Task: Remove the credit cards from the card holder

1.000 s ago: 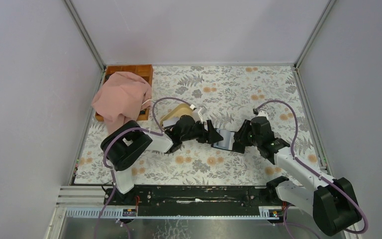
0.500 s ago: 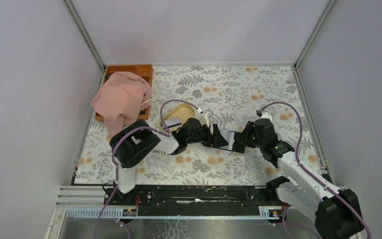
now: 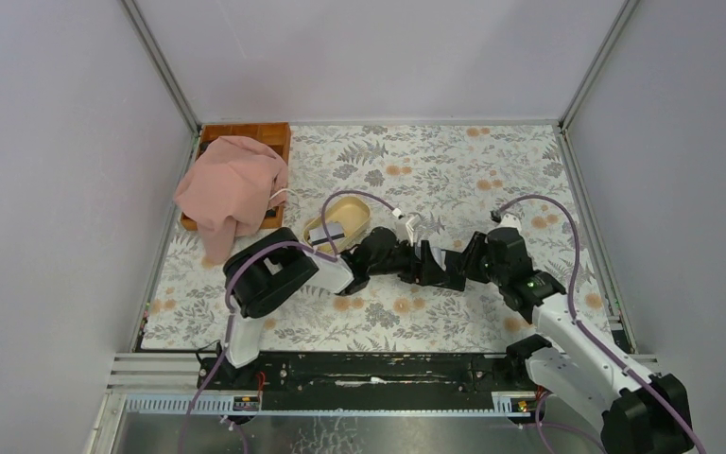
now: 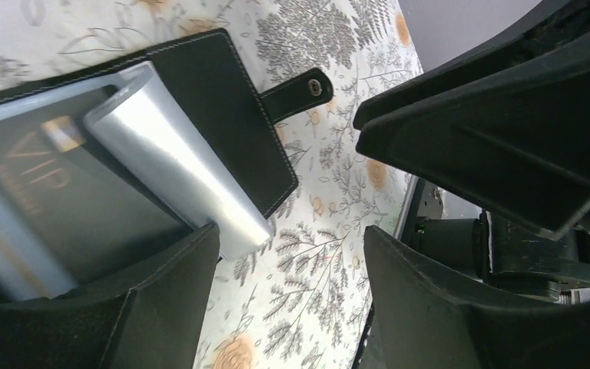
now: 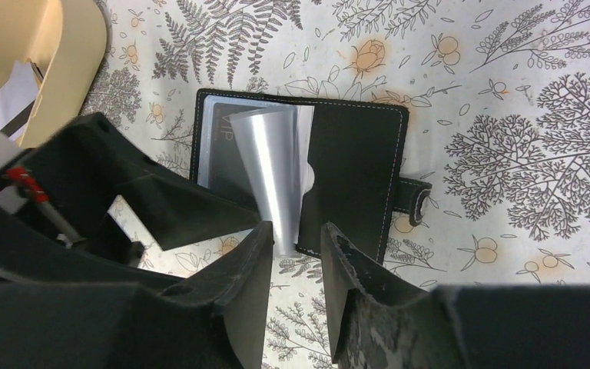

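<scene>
The card holder (image 5: pixel 353 165) lies open on the floral cloth, black, with its stud strap (image 4: pixel 299 91) out to one side. A clear plastic sleeve (image 5: pixel 273 173) curls up from its middle. A black card marked VIP (image 4: pixel 46 192) sits in the holder's left half. My left gripper (image 4: pixel 292 284) is open, one finger (image 4: pixel 161 307) over the holder's edge by the card. My right gripper (image 5: pixel 296 265) faces it with a narrow gap, the sleeve's end at its mouth. In the top view both grippers, left (image 3: pixel 432 268) and right (image 3: pixel 458 268), face each other and partly hide the holder.
A beige oval dish (image 3: pixel 352 210) stands just behind the left arm, with a light card-like piece (image 3: pixel 329 234) in it. A wooden tray (image 3: pixel 246 130) under a pink cloth (image 3: pixel 232 184) sits at the back left. Grey walls close in three sides.
Both grippers have shifted to the right. The left arm has stretched over the holder, which showed between the grippers before and is now partly covered in the top view.
</scene>
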Available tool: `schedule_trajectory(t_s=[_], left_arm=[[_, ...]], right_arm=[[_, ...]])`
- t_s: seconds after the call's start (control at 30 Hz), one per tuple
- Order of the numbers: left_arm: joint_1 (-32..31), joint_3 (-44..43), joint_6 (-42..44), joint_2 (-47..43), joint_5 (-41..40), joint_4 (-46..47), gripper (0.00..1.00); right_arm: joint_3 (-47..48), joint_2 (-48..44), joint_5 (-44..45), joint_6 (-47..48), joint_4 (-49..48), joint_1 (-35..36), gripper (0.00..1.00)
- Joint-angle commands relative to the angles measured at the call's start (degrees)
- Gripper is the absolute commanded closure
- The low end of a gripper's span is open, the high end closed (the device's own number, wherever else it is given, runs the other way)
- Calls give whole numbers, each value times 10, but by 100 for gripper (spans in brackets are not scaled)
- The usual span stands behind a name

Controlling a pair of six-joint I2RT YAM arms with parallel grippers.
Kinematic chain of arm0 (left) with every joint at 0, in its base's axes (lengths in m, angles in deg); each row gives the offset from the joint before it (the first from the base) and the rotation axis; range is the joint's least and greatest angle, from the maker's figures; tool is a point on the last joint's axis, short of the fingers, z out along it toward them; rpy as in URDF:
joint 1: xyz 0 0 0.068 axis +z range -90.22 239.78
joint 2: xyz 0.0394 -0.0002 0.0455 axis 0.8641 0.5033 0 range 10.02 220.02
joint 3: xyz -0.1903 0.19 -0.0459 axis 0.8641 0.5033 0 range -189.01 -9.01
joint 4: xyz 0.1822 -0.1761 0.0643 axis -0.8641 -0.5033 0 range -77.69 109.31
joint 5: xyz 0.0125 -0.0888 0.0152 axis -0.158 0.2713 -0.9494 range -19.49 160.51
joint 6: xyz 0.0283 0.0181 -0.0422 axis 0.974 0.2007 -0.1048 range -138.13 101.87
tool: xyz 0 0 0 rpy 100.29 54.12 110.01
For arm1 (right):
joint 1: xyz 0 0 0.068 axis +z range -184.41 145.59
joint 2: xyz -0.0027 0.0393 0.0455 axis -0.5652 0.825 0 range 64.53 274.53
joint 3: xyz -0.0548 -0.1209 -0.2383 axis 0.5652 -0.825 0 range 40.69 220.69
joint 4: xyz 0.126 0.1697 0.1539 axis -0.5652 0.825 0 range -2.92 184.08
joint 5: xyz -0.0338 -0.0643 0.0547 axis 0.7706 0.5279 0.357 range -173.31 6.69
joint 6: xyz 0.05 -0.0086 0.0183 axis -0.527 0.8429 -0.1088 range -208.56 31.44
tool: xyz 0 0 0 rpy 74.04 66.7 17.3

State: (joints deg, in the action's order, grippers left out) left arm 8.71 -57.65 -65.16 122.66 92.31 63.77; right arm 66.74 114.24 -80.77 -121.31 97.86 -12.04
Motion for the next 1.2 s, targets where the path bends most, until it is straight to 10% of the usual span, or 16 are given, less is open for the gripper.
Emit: schedule_trajectory(t_s=[0.0,1.17], left_arm=[[-15,-30,-25,36,16,54,24],[-40,-281,-9,181,78,27,27]], right_arm=[[37,-40,19,22,47,-5,63],[98,-168,135,37,171,-6,59]])
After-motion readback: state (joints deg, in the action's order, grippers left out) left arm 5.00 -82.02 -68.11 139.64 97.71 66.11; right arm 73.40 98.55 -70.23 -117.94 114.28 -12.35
